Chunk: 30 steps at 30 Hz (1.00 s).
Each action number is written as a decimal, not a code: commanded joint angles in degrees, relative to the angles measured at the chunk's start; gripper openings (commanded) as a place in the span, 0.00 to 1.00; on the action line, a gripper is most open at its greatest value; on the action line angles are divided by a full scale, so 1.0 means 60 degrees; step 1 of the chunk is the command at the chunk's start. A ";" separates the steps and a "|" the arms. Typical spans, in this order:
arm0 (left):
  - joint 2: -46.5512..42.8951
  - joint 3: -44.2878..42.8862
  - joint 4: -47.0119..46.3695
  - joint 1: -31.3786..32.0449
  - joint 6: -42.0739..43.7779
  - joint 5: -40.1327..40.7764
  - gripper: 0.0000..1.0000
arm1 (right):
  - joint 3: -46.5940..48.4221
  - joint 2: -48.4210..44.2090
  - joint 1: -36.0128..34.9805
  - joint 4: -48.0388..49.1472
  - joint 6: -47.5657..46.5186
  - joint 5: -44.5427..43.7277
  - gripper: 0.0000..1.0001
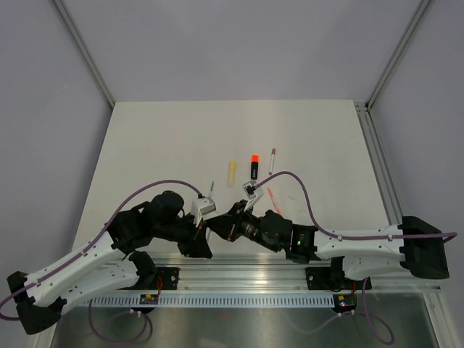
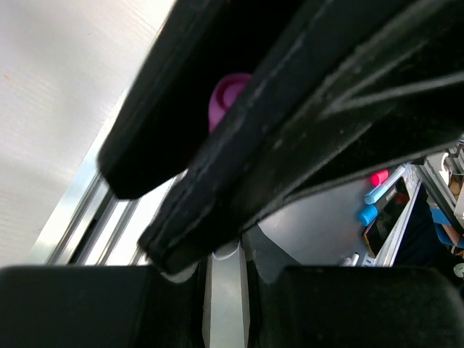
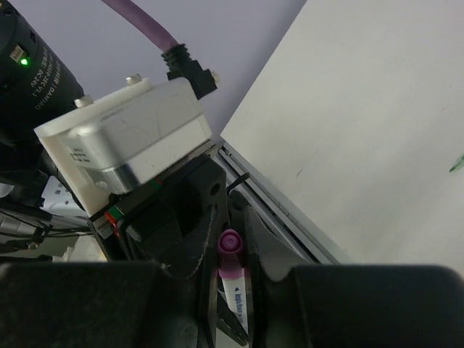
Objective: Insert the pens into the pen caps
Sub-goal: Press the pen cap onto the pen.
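Pen point(image 3: 235, 290), mostly hidden inside right tool point(image 3: 230, 262)

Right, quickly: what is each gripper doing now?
Left gripper: narrow gap, but whether it grips anything cannot be told.
Right gripper: closed on a thin white plastic pen with a magenta end.
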State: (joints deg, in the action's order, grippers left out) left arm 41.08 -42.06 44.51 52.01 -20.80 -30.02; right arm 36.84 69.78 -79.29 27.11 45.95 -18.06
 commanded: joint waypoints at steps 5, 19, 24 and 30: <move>-0.0079 -0.1354 -0.7111 -0.0977 -0.0357 0.1693 0.00 | -0.1541 -0.0173 -0.1859 -0.3913 0.1042 0.2635 0.00; -0.0371 -0.0929 -0.7682 -0.1036 -0.0709 0.1838 0.00 | -0.0774 -0.0550 -0.1435 -0.2927 0.0499 0.1297 0.00; -0.0401 -0.0900 -0.7902 -0.1036 -0.0796 0.1854 0.00 | -0.0823 -0.0453 -0.1434 -0.2732 0.0765 0.1400 0.00; -0.0533 -0.0403 -0.8561 -0.0934 -0.1353 0.1400 0.00 | 0.0055 -0.1038 -0.1069 -0.3010 0.0091 0.0770 0.00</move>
State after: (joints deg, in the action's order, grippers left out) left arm 39.20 -41.60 31.07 49.28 -25.26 -31.46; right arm 36.27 61.56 -81.78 20.99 47.66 -29.52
